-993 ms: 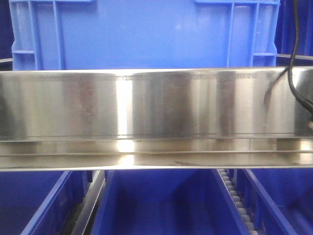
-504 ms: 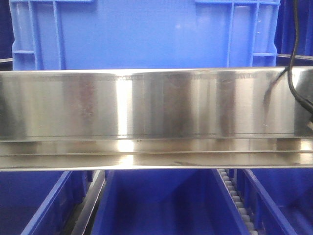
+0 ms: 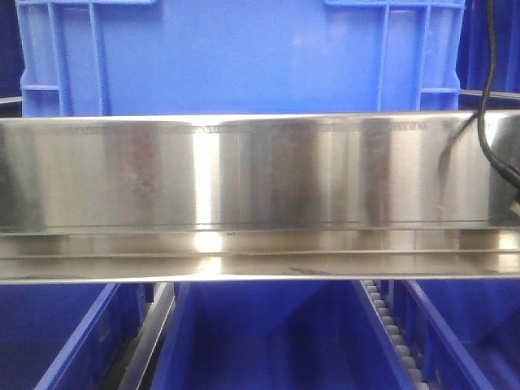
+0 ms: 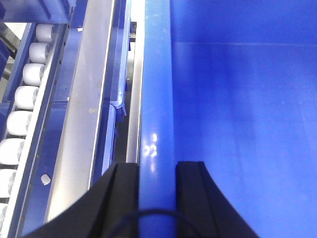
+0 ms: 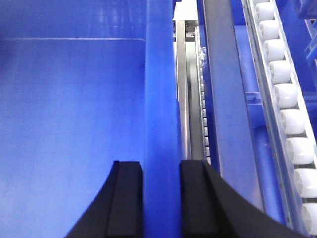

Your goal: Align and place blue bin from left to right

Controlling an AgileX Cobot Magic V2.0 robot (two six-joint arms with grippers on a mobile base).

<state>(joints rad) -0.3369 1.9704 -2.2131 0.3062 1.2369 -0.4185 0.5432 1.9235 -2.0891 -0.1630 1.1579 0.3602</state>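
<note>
pincer left (image 4: 157, 167): grasping blue bin (image 4: 156, 89) rim; pincer right (image 5: 161, 166): grasping blue bin rim

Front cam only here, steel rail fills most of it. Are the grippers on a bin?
Observer: Yes, left gripper straddles the left wall rim of the blue bin, fingers tight on both sides.
Operator: Right one?
Observer: The right gripper grips the opposite wall the same way, closed on the rim.
Operator: What's left of the bin?
Observer: A metal rail, then a lane of white rollers.
</note>
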